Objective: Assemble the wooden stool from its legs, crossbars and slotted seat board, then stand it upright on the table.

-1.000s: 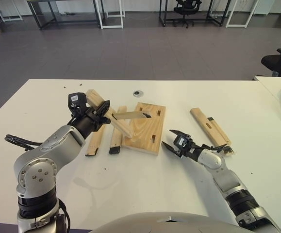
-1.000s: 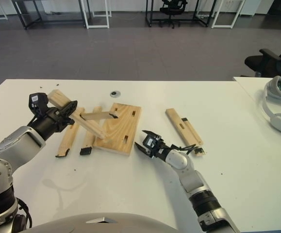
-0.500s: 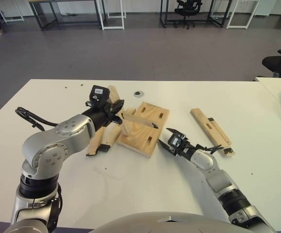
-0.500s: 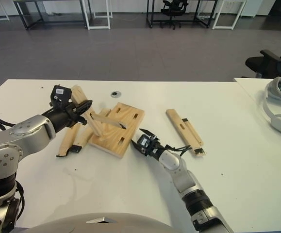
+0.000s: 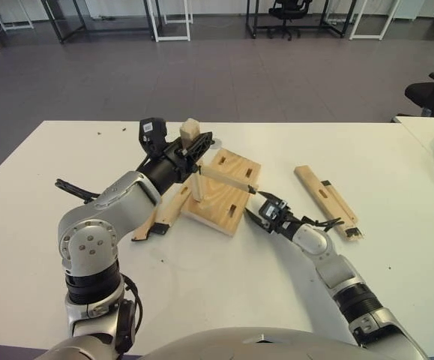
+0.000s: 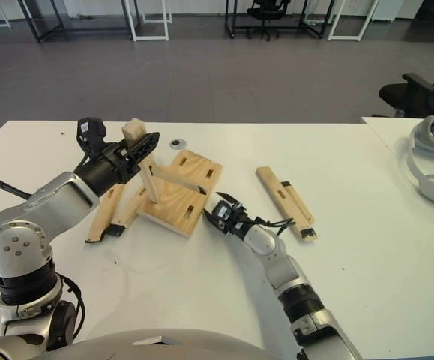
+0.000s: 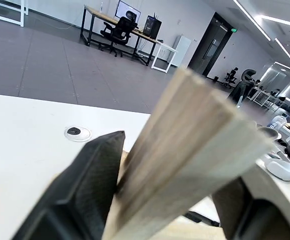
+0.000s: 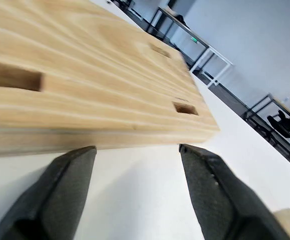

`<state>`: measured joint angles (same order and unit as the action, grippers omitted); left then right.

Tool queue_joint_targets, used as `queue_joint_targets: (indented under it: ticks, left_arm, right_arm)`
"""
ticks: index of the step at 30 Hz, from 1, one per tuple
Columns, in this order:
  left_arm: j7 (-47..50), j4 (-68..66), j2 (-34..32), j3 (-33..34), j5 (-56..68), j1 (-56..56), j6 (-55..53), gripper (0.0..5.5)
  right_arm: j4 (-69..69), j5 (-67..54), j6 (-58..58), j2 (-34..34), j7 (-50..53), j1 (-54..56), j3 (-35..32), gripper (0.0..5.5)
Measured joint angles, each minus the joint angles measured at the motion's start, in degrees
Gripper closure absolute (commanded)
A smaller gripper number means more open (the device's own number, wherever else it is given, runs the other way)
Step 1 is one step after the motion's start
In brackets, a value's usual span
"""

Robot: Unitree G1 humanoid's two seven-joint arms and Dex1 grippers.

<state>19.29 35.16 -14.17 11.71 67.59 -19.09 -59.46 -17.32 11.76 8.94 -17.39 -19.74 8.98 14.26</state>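
Left gripper (image 5: 193, 144) is clamped near the top of an upright leg (image 5: 197, 184), crossbar (image 5: 228, 180) sticking out sideways, foot on the seat board (image 5: 217, 211) (in a slot? can't tell), and the right gripper (image 5: 265, 212) is spread open just beside the board's edge.

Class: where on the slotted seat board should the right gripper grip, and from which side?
Take the slotted seat board by its right-hand edge, coming from the robot's right, where the open right gripper faces it. It is a flat slab, so fingers likely span only its thickness, and the left gripper holds a leg over its left side.
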Motion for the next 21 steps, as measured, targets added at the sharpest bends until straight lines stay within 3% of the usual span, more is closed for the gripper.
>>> queue_joint_targets:
  ticks: [6, 13, 17, 21]
  left_arm:
    - [1.08, 0.38, 0.71, -0.73, 1.17, 4.84, 0.85, 1.21]
    - [-1.55, 7.96, -1.36, -4.66, 9.21, 0.95, 3.09, 0.12]
    - [-6.17, 9.51, -12.18, 0.03, 6.02, -4.29, 5.46, 0.11]
    - [-5.94, 5.93, -13.28, 8.44, 14.00, -14.06, 17.33, 0.11]
  right_arm:
    - [2.21, -3.80, 0.24, -3.04, 1.24, 0.33, -8.33, 2.40]
    - [2.29, -4.98, 0.12, -4.36, 1.98, 3.14, -11.47, 2.40]
    - [2.09, -5.00, -0.34, -4.52, 2.80, 3.16, -12.18, 2.40]
    - [-0.15, -4.86, -0.22, -4.77, 6.68, 4.36, -15.09, 2.40]
